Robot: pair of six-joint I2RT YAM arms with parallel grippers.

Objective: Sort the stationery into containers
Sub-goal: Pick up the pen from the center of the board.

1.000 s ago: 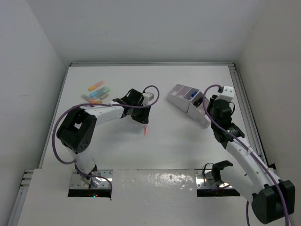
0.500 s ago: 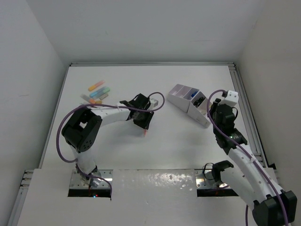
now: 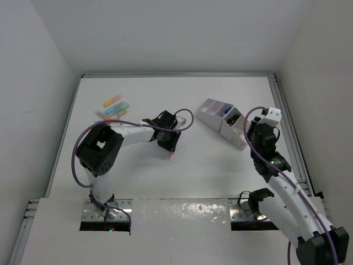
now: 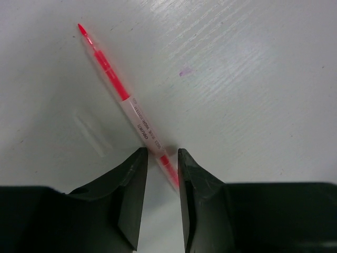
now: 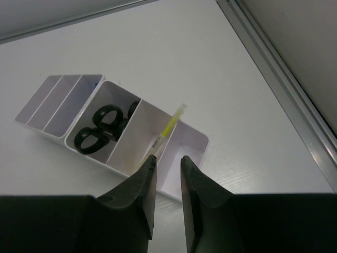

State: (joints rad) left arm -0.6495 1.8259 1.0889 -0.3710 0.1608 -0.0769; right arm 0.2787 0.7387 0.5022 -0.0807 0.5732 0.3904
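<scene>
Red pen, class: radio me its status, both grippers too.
Left gripper closing around red pen lying on table; grip not confirmed. Right gripper empty above organiser; scissors and a yellow pen inside. Nothing in the way.
</scene>
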